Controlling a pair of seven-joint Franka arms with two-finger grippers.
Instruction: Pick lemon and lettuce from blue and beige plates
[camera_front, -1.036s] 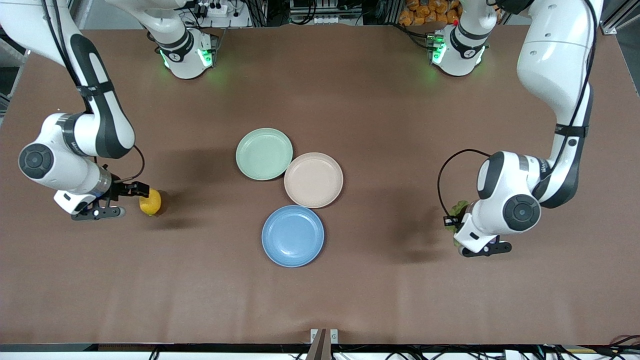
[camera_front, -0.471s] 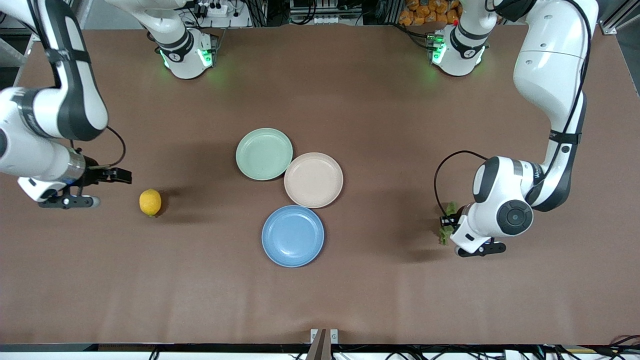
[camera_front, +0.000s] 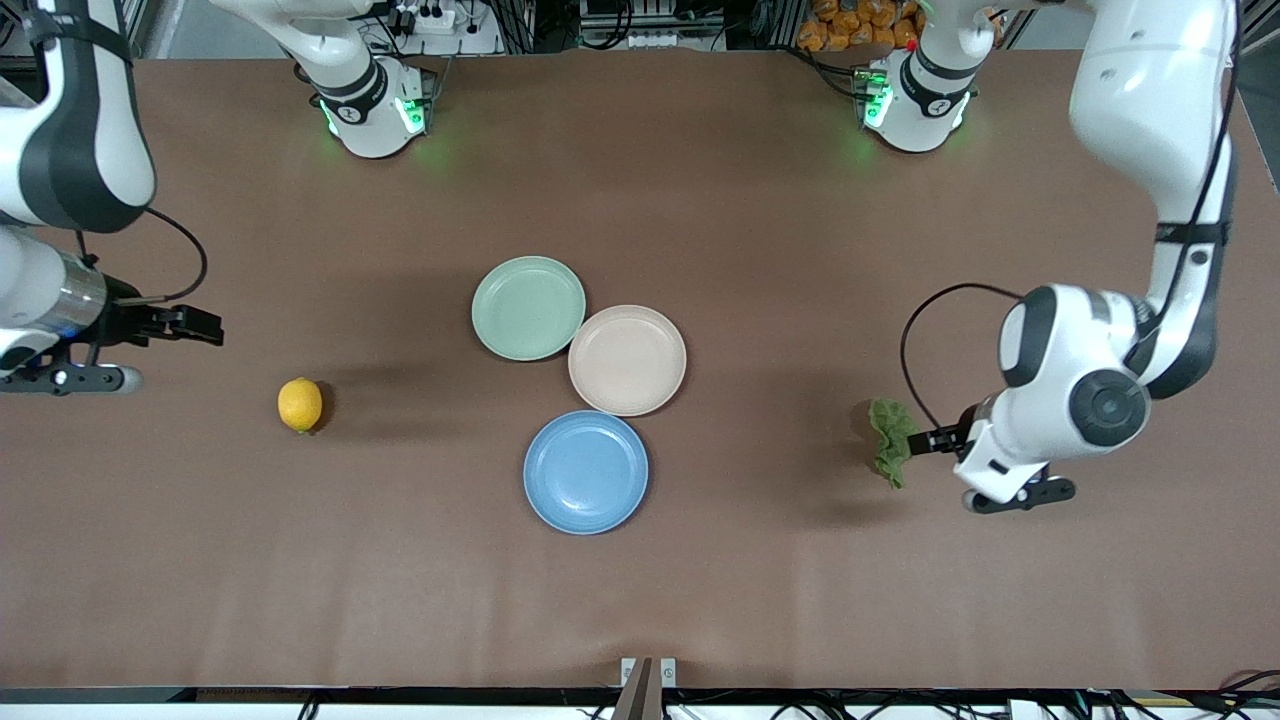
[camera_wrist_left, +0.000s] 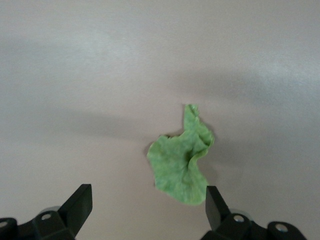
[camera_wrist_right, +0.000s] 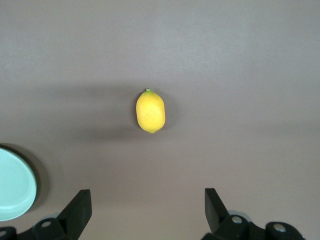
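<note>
The lemon lies on the bare table toward the right arm's end; it also shows in the right wrist view. My right gripper is open and empty, raised above the table apart from the lemon. The lettuce lies on the table toward the left arm's end, and shows in the left wrist view. My left gripper is open and empty, raised above the lettuce. The blue plate and beige plate sit mid-table with nothing on them.
A mint-green plate touches the beige plate at mid-table, farther from the front camera; its rim shows in the right wrist view. The two arm bases stand along the table's top edge.
My right gripper rose away from the lemon toward the table's end. My left gripper pulled back off the lettuce, which now lies uncovered on the table.
</note>
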